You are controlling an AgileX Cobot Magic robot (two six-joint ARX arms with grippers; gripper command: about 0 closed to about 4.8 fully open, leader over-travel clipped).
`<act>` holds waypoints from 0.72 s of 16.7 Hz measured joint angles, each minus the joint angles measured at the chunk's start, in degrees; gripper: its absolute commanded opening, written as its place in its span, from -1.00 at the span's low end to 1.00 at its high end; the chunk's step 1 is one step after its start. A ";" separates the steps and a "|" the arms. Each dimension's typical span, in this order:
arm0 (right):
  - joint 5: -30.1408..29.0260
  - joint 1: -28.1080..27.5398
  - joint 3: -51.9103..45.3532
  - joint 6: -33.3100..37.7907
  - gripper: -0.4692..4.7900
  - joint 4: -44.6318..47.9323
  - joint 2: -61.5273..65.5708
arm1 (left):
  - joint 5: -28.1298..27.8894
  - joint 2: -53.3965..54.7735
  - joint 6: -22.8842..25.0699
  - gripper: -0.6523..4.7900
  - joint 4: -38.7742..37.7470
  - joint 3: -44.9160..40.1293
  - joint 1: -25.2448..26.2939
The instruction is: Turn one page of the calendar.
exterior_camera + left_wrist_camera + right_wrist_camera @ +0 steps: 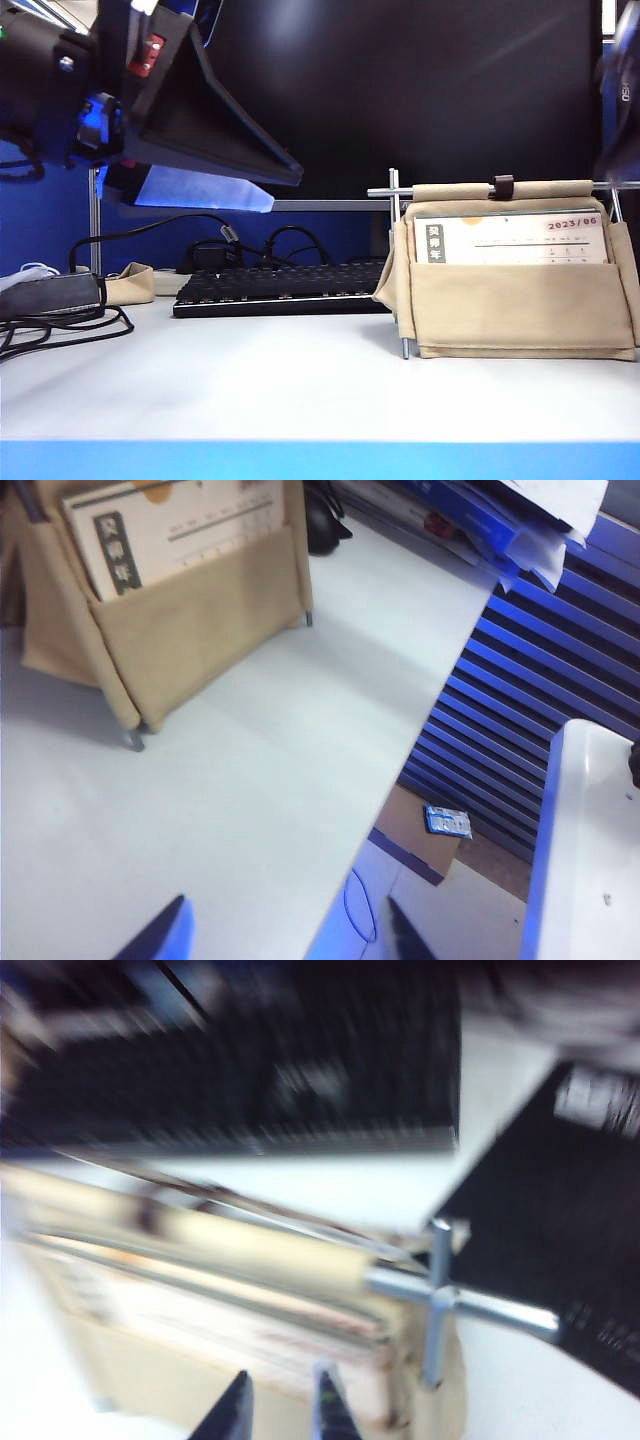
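The calendar [510, 300] stands on the right of the white table, a beige fabric pouch on a thin silver rod frame with a dark strap [503, 186] on top. Its front sheet [520, 238] reads 2023/06. The page is visible in every view. My left gripper [280, 190] hangs open at the upper left, well away from the calendar [170, 610]. In its wrist view the left gripper [285, 940] is over the table's edge, nothing between its fingertips. My right arm [622, 100] is a blur above the calendar's right end. My right gripper [285, 1405] hovers over the calendar's top roll [250, 1245], jaws narrowly apart and empty.
A black keyboard [280, 285] lies behind the calendar's left side, under a black monitor [400, 90]. Cables [60, 320] trail at the far left. The table's front edge [320, 460] is blue. Off the table's side, a cardboard box [420, 830] sits on the floor.
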 measured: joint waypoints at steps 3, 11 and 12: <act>-4.15 0.02 0.02 0.33 -0.50 -9.11 -13.77 | 0.15 0.00 0.13 0.14 0.35 0.02 0.02; -3.10 0.37 -16.31 6.10 -0.83 -9.01 -39.30 | -7.72 0.02 5.77 -0.69 -0.68 -0.61 0.33; -0.55 0.37 -18.38 8.66 -0.83 -8.33 -42.82 | -11.54 0.02 5.79 -0.69 -0.24 -0.94 0.44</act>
